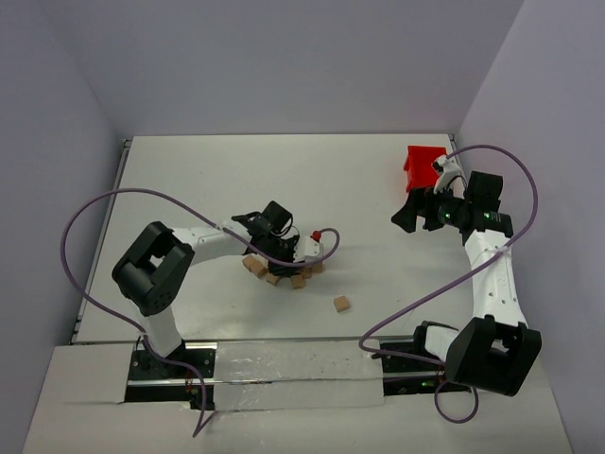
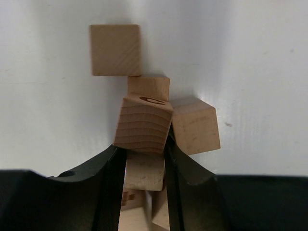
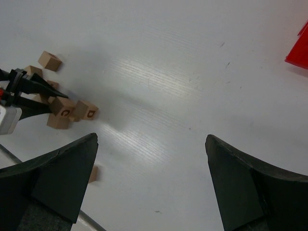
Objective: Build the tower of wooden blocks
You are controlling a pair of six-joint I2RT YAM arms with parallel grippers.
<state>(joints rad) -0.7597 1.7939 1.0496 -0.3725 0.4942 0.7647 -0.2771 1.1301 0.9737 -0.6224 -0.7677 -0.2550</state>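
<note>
Wood blocks (image 1: 282, 275) lie heaped mid-table, one cube (image 1: 341, 304) apart, the left gripper (image 2: 143, 156) clamped on a block (image 2: 144, 174) in the heap, the right gripper (image 3: 151, 144) spread wide and empty near the red bin (image 1: 423, 163).

Matt wood blocks (image 2: 144, 127); table (image 2: 250, 57) perhaps plastic.

The wood blocks (image 2: 143, 127) are tan, the bin (image 1: 423, 165) red

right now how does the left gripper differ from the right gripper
The left gripper is shut on a wood block; the right gripper is open and empty. The left sits at the block cluster; the right is off by the red bin. Both have black fingers.
</note>
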